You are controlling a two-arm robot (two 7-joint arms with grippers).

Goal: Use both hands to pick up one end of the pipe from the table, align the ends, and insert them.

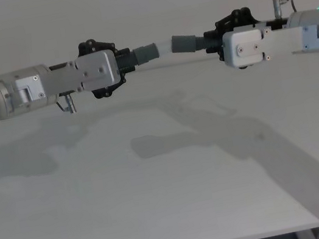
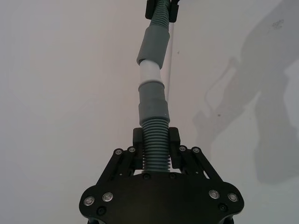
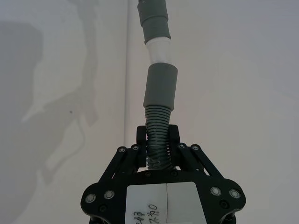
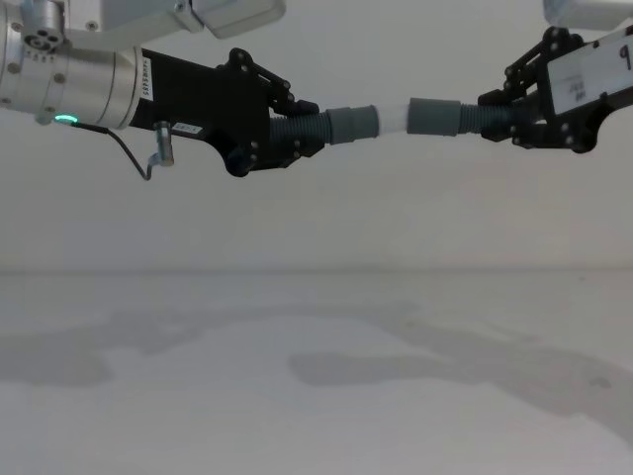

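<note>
The left gripper is holding its hose piece by the corrugated part, jaws closed tight on the ribs, well above the table. Its smooth grey cuff is pointing toward the whitish tip, which is the landmark here. To the tip's right, the plain socket cuff is sitting on the tip's far end, and the right gripper is clamping the ribbed part of the second hose piece just behind that cuff, jaws likewise closed on it. Both pieces are hanging in the air between the arms.

The insertion appears only partly done: a bare band of tip is showing between the two cuffs. The main risk, judging from the slight kink at the tip, is that the pieces are meeting at an angle, so further pushing could jam the joint or bend the flexible hoses instead of seating them. Either hose could also slide through its jaws under the push.

The head and chest views are showing the height above the table and the slight upward bow at the joint. The left wrist view is looking along the hose and revealing the sideways offset between cuffs, which the side-on views hide.
</note>
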